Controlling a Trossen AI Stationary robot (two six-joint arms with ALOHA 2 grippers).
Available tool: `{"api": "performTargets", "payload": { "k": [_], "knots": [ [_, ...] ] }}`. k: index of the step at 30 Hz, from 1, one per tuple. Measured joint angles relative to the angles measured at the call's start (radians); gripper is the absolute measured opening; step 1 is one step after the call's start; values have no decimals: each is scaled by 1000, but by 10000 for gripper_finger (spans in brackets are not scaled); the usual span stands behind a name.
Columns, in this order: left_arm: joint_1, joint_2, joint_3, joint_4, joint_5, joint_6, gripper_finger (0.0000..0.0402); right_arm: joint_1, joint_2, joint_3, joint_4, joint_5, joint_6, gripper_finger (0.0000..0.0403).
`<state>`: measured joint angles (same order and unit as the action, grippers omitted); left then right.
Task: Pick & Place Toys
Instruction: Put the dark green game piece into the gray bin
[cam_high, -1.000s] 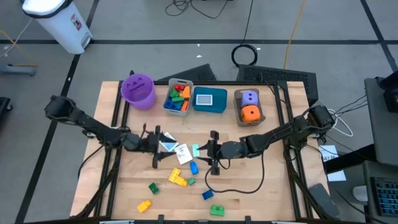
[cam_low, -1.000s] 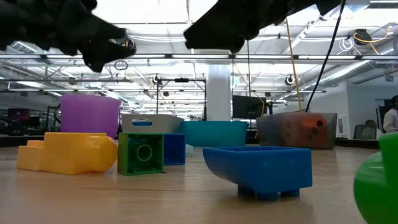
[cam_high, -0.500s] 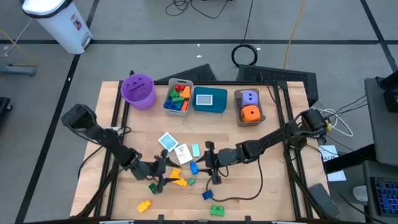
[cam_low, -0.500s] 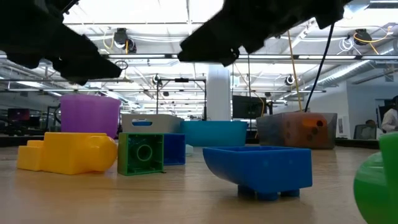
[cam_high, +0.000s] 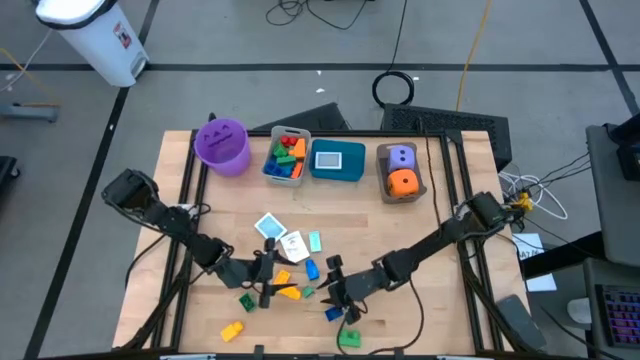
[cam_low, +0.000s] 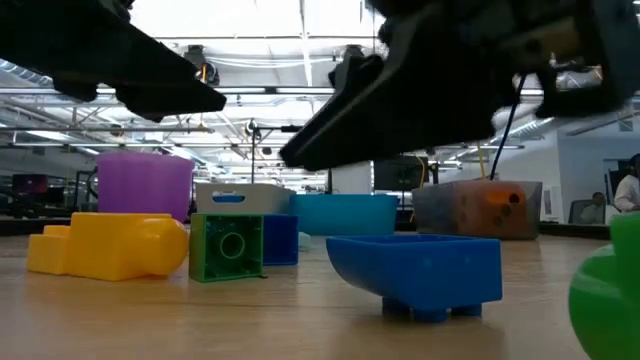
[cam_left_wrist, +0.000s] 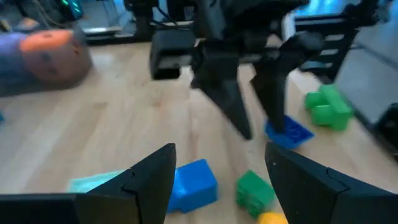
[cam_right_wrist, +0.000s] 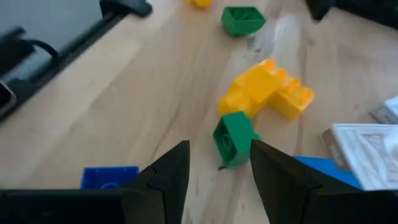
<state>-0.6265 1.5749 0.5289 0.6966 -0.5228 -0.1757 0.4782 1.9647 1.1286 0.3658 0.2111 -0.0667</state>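
Bench (cam_high: 440, 230) carried everything. Along its far edge sat the purple bucket (cam_high: 221, 143), grey bin (cam_high: 287, 170), teal bin (cam_high: 337, 160) and brown bin (cam_high: 386, 180). The orange die (cam_high: 403, 182) and purple die (cam_high: 401, 156) were already in the brown bin, and a few bricks were in the grey one.

Both arms reached into the loose pile at the bench's near middle, tips facing each other. Left gripper (cam_high: 266, 284) came in from the left side, fingers spread wide and empty. Right gripper (cam_high: 336, 290) came in from the right side, fingers moderately apart and also empty.

Key relation: the small green brick (cam_right_wrist: 233, 140) lay on the bench between the two grippers. It was straight ahead of the right gripper and lined up with the gap between its fingers in the right wrist view. It is near-cubic, so there is no long axis to match.

The yellow brick (cam_right_wrist: 266, 90) lay just beyond it, on the left gripper's side, with its long axis slanted across the right gripper's line of approach. It looked touching or nearly touching the green one, cannot tell which.

Judgement: the right gripper was better lined up for the green brick, while the left was nearer the yellow.

Other loose toys:
- A blue brick (cam_high: 333, 314) was just beside the right gripper, on the bench's near side.
- Another blue brick (cam_high: 311, 269) was on the far side of the gap.
- A green brick (cam_high: 349, 338) was near the front edge.
- The white cards (cam_high: 270, 227) lay farther back, untouched.
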Motion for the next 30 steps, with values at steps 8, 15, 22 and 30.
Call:
{"api": "performTargets", "payload": {
  "k": [8, 15, 22, 30],
  "knots": [
    [-5, 0, 0, -42, 79, -124, 253, -43, 108, 79, -7, -3, -128, 160],
    [-30, 0, -1, -51, 80, -147, 253, -72, 127, 121, -3, -55, -162, 160],
    [-55, 0, -1, -51, 78, -154, 253, -92, 128, 121, -4, -136, -153, 160],
    [-47, 0, -1, -51, 77, -161, 253, -109, 149, 120, -1, -134, -131, 159]
  ]
}}
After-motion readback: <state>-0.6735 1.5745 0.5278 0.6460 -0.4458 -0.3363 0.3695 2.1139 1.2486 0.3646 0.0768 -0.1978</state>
